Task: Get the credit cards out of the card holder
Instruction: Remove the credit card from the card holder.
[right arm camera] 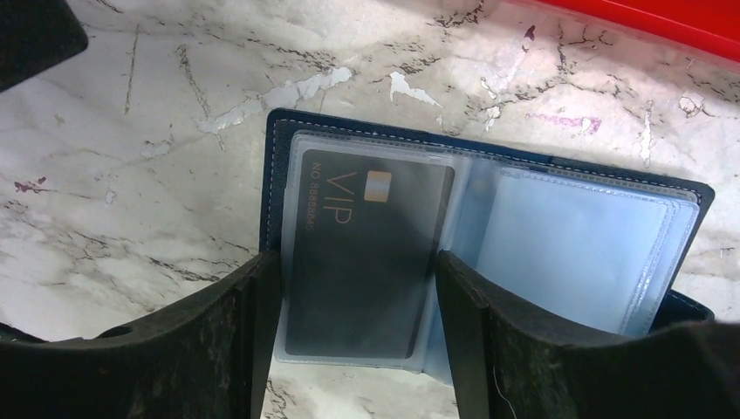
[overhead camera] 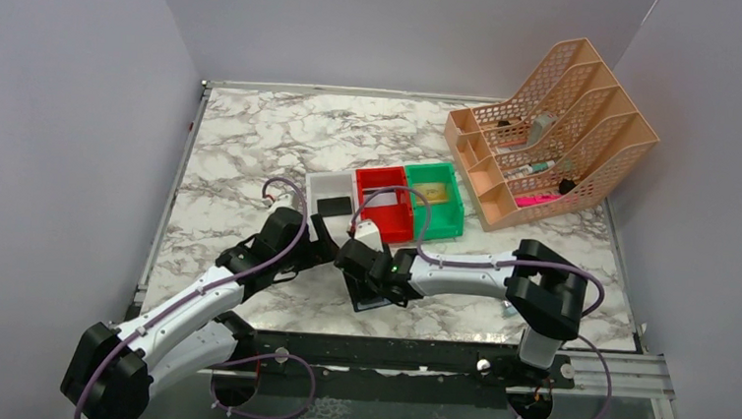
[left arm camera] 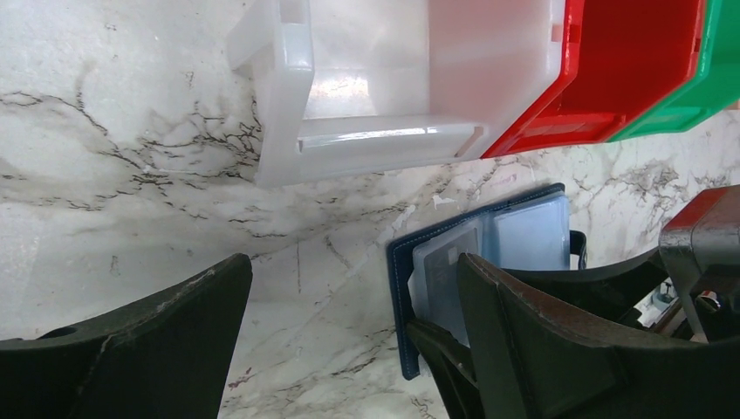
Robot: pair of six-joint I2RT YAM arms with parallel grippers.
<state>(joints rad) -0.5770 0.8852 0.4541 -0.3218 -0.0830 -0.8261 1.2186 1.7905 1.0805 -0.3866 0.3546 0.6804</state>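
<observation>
Card holder (right arm camera: 593, 227) is lying open mid-frame on the desk (right arm camera: 131, 192); right fingers (right arm camera: 218, 340) are flanking its sleeved black card (right arm camera: 366, 236), grip unclear; left fingers (left arm camera: 157, 332) are gaping wide, empty. Lifting may drag the unpinned holder along.

The scene is lit brightly and evenly from above, and only soft shadows are cast. Glare is seen on the white bin (left arm camera: 366, 140) ahead of the left gripper (left arm camera: 349, 288). A dull sheen is carried by the card holder (right arm camera: 567, 236) sleeves at the right gripper (right arm camera: 353, 271), whose near fingers (right arm camera: 174, 349) are blurred.
</observation>
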